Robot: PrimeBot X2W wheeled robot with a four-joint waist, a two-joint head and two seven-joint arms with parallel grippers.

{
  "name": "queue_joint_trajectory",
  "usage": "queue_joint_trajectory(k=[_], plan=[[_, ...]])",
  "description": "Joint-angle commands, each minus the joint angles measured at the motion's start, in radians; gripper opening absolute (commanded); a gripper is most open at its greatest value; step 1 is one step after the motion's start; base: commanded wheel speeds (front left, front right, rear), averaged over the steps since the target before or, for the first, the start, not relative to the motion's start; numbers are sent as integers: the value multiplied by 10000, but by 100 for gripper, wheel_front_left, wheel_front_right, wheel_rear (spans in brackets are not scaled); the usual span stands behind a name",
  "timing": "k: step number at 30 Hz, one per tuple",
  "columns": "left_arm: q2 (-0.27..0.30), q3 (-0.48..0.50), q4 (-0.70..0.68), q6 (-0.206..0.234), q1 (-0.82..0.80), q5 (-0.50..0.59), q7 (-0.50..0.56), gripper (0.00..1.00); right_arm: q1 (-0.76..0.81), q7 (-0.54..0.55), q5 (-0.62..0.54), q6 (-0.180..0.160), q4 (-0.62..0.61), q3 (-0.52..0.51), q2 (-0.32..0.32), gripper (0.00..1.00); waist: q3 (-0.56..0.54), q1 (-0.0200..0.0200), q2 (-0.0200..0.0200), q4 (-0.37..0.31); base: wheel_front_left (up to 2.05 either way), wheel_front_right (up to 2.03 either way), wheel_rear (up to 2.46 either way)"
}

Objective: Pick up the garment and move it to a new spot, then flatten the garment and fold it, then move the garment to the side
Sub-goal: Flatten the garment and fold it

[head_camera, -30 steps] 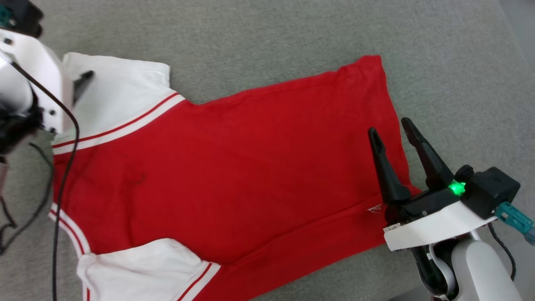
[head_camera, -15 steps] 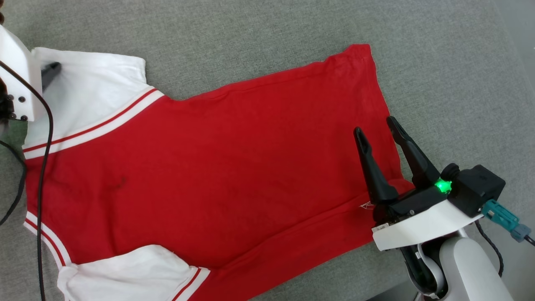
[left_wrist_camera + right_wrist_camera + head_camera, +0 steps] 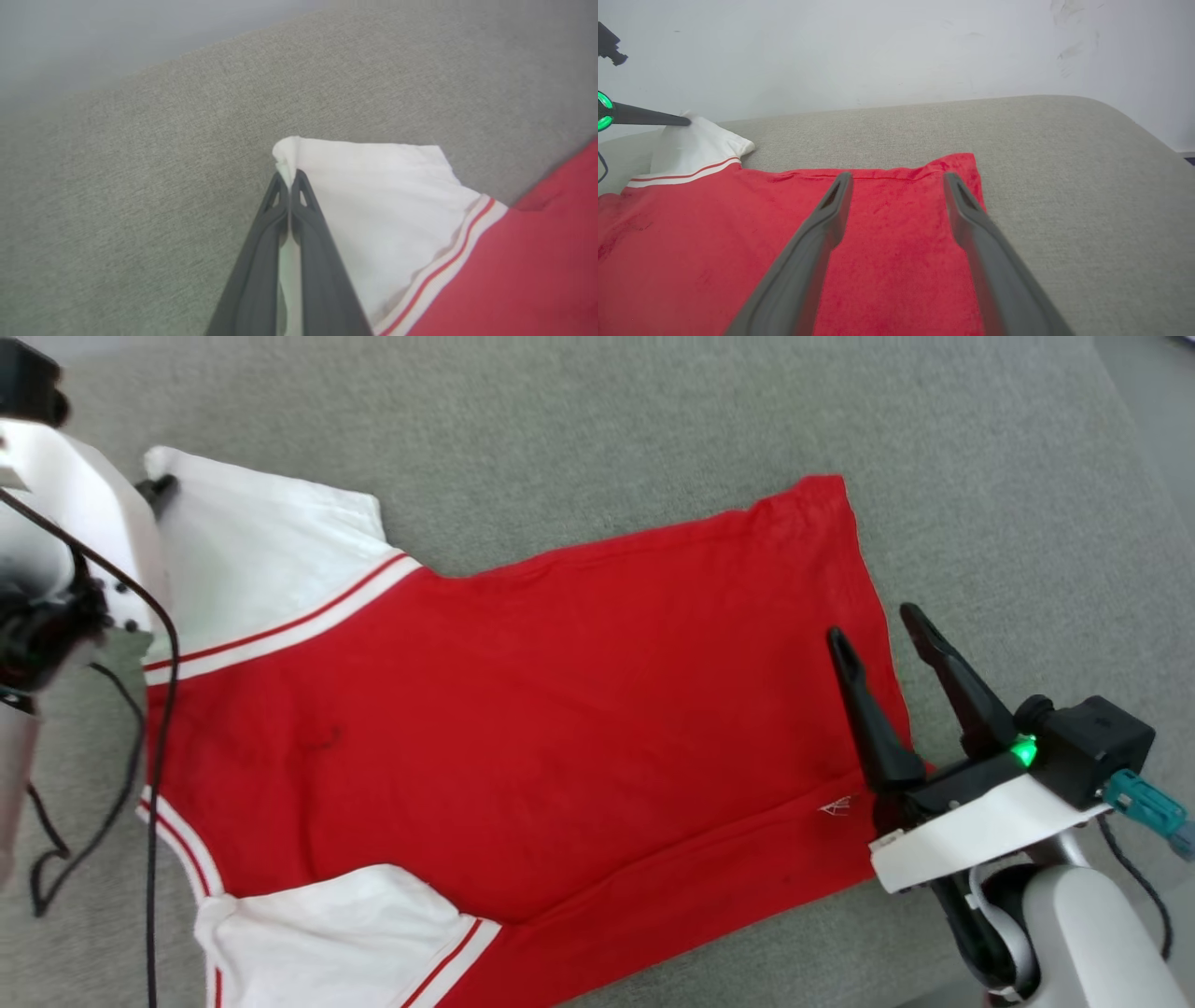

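Observation:
The garment [image 3: 523, 709] lies spread flat on a grey fabric surface, plain red side up, with white sleeves at the left. My left gripper [image 3: 161, 485] is at the far upper-left sleeve. In the left wrist view it [image 3: 289, 179] is shut on the corner of that white sleeve [image 3: 383, 210]. My right gripper [image 3: 872, 625] hangs open over the red hem at the right end, one finger above the cloth and one past its edge. In the right wrist view its fingers [image 3: 897, 177] straddle the hem area of the garment [image 3: 714, 233], holding nothing.
The grey fabric surface [image 3: 607, 420] extends well beyond the shirt on the far side and to the right. It ends in a rounded edge [image 3: 1134, 121] before a pale wall [image 3: 878, 46]. Black cables [image 3: 154, 756] hang from my left arm over the shirt's collar end.
My left gripper has closed on the corner of the far white sleeve. The head camera has shifted a little. My right gripper stays open over the hem.

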Motion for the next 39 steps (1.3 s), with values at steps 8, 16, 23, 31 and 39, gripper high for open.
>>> queue_joint_trajectory(k=[8, 16, 23, 31, 39], plan=[[-511, -94, -1242, -24, 1162, -291, -991, 0, 314, 1618, 38, -8, -293, -322, -1097, 100, -1225, -1, 0, 986, 0, 0, 0], [-980, -203, -3221, 419, 2245, -117, -1890, 0, -226, 4150, 841, -8, -547, -542, -2601, 100, -1527, -1, 0, 1795, 0, 0, 0], [-1382, -409, -4790, 966, 3107, 558, -3071, 0, -1023, 5904, 1517, -8, -245, -856, -3642, 100, -1258, -1, 0, 2561, 0, 0, 0], [-1768, -715, -5860, 1407, 3991, 1235, -4277, 0, -2733, 7592, 2031, -8, 1258, -944, -4754, 100, -569, -1, 0, 3433, 0, 0, 0], [-2074, -1142, -6110, 1363, 4129, 1512, -4636, 0, -3455, 8129, 1734, -8, 2642, -672, -5333, 100, -109, -1, 0, 4071, 0, 0, 0]])
